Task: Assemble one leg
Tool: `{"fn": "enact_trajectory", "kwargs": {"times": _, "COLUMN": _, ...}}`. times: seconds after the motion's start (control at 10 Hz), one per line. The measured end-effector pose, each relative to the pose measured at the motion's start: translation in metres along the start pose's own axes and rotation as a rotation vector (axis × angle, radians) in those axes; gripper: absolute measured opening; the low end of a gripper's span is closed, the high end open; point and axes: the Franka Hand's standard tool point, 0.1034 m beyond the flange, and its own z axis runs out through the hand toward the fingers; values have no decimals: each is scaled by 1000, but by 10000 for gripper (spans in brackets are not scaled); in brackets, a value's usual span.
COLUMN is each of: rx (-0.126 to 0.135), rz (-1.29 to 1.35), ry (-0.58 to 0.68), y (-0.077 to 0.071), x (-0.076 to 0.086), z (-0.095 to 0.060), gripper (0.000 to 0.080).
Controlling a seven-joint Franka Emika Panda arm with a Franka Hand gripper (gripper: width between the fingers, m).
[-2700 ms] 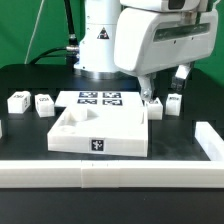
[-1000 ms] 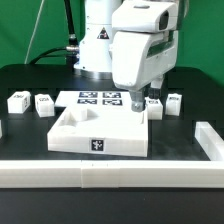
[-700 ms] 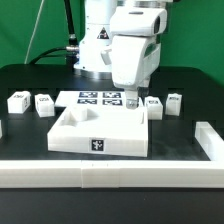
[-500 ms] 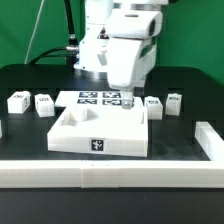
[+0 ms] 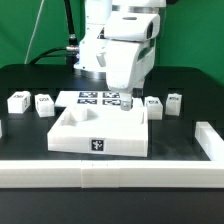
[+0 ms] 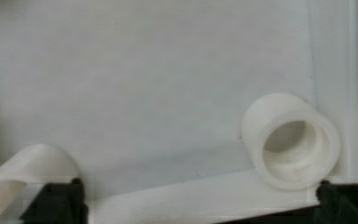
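Observation:
Two small white legs lie at the exterior view's left [image 5: 17,101] [image 5: 44,104] and two at its right [image 5: 153,104] [image 5: 175,101], all on the black table. My gripper [image 5: 125,104] hangs over the far right corner of the large white panel [image 5: 100,140], apart from the legs. In the wrist view the gripper [image 6: 208,200] is open and empty. Its dark fingers [image 6: 51,200] stand wide apart at the frame's corners, over the panel [image 6: 140,100] and a round corner socket [image 6: 293,140].
The marker board [image 5: 100,99] lies behind the panel. A white rail [image 5: 100,174] runs along the front and another [image 5: 210,141] stands at the exterior view's right. The robot base [image 5: 100,45] is at the back.
The gripper has moved from beside the two right legs toward the exterior view's left, and now sits over the panel's far right corner. All the legs stayed in place.

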Motion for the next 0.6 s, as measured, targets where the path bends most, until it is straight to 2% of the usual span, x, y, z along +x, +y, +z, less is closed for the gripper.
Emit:
{"fn": "enact_trajectory", "kwargs": {"times": 0.1, "rx": 8, "rz": -18, "ry": 3, "y": -18, "x": -14, "z": 8, "gripper": 650}}
{"fn": "enact_trajectory", "kwargs": {"times": 0.2, "rx": 23, "rz": -17, "ry": -1, "y": -28, "x": -24, "z": 13, "gripper": 650}}
{"fn": "enact_trajectory", "kwargs": {"times": 0.5, "rx": 21, "rz": -71, "ry": 16, "y": -31, "x": -38, "z": 32, "gripper": 650}}
{"fn": "enact_trajectory", "kwargs": {"times": 0.6, "rx": 15, "rz": -78, "ry": 22, "y": -28, "x": -36, "z": 36, "gripper": 650}}
